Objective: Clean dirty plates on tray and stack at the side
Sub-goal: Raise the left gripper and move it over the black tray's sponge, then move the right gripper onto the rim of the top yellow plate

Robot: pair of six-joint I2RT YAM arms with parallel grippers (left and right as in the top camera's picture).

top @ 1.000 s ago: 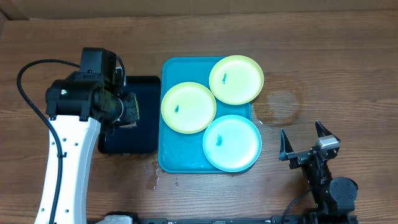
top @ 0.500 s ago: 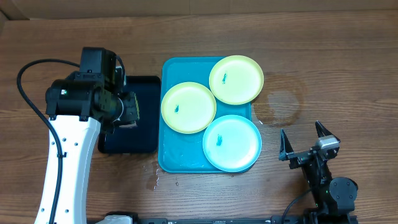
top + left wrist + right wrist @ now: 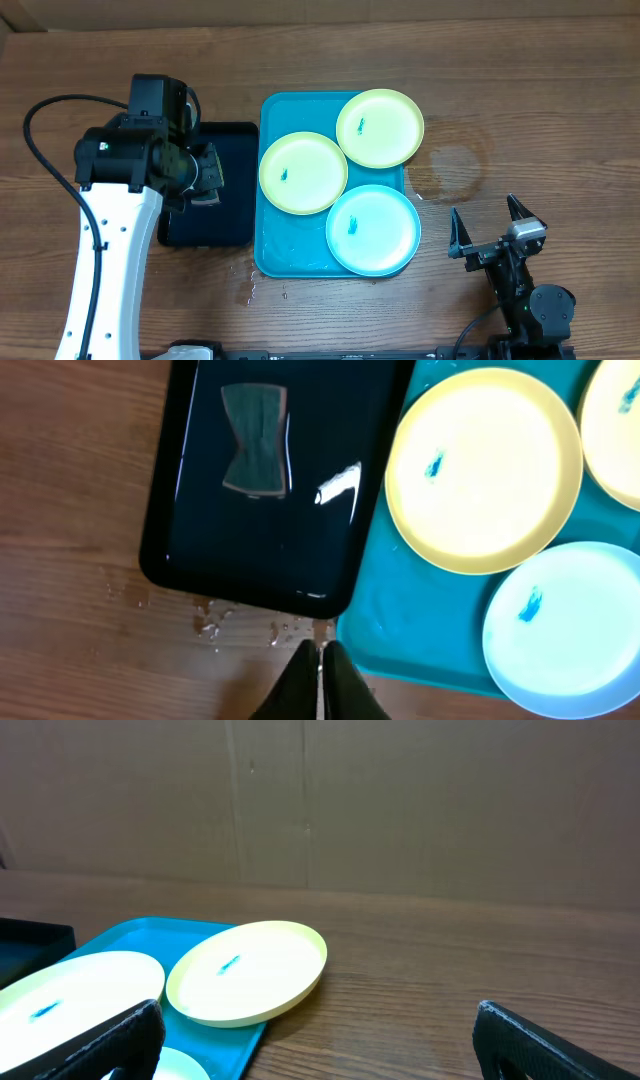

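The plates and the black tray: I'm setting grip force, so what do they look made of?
Plates: probably plastic. The yellow-green and light blue colours are flat and even, the raised rims look thin and moulded, and the sheen is soft. Black tray: likely hard plastic with a very glossy finish, or possibly wet. It shows a sharp white highlight.

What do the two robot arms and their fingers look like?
The left arm has a long white segment, black joints and a looping black cable. The right arm is black with a grey block. Both have slim black fingers.
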